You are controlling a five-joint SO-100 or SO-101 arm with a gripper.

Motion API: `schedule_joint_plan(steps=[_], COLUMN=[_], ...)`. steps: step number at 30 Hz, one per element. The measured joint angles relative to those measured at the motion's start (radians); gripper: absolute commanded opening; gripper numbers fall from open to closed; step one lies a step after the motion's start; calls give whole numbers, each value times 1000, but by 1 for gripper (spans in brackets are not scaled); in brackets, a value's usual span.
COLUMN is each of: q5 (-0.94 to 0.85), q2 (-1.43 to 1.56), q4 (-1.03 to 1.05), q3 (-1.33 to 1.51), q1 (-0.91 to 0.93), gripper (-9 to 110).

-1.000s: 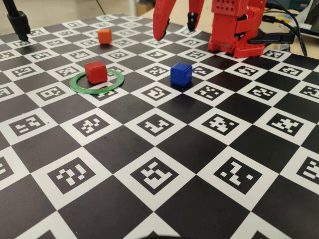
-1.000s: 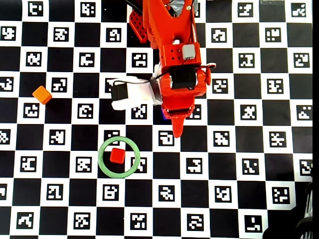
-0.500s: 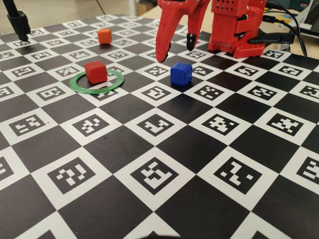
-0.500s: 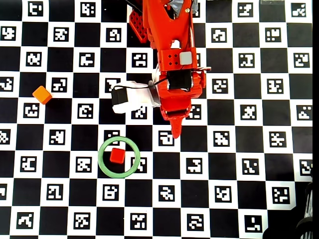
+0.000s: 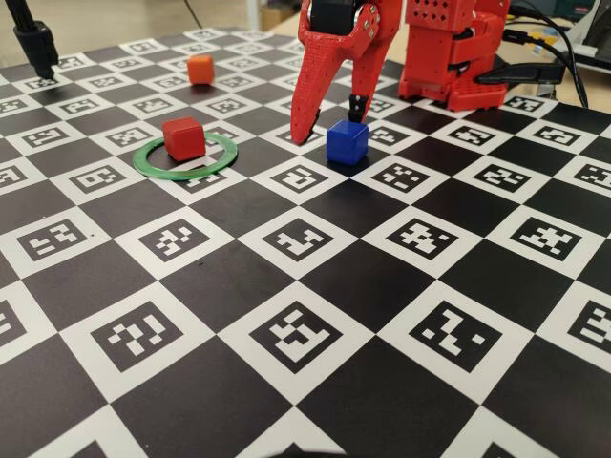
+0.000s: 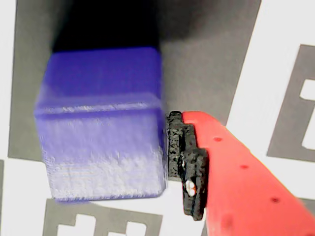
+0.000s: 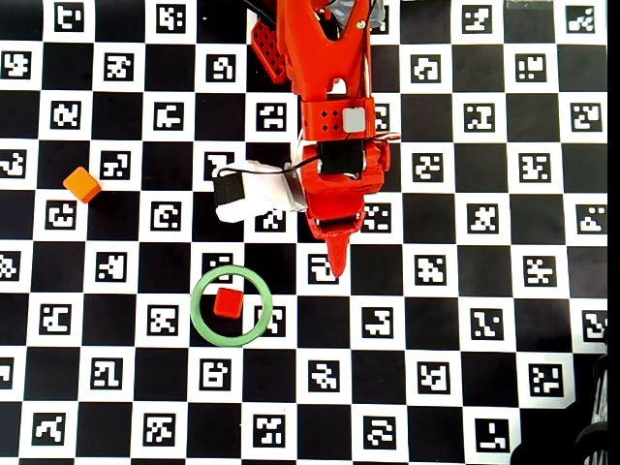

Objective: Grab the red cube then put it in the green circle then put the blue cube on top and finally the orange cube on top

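Your fingers (image 5: 331,116) are spread apart and lowered around the blue cube (image 5: 346,142). In the fixed view the long red finger (image 5: 307,95) comes down just to the left of the cube, its tip close to the bench (image 5: 286,315), while the shorter black-tipped finger (image 5: 358,103) sits at the cube's far upper edge. In the wrist view the blue cube (image 6: 103,123) fills the left half of the picture and the black pad of one finger (image 6: 187,162) stands right at its right face; whether pad and cube touch, you cannot tell from the blur. The second finger lies outside that view. Nothing is gripped.

In the overhead view the arm (image 7: 329,116) covers the blue cube entirely; only the finger tip (image 7: 335,262) shows past it.

The red cube (image 5: 183,137) sits inside the green circle (image 5: 185,156), nearer the ring's far edge in the fixed view, well to the left of your fingers. In the overhead view the red cube (image 7: 229,302) lies inside the green circle (image 7: 231,306) too.

The orange cube (image 5: 200,69) rests alone on the bench, far from both other cubes.
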Motion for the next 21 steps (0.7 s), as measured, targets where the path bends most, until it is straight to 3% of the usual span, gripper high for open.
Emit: schedule_joint_plan(steps=[21], q5=[18], q2=[-40], q4=[-60], q3=[40], q1=[-32], gripper=[53])
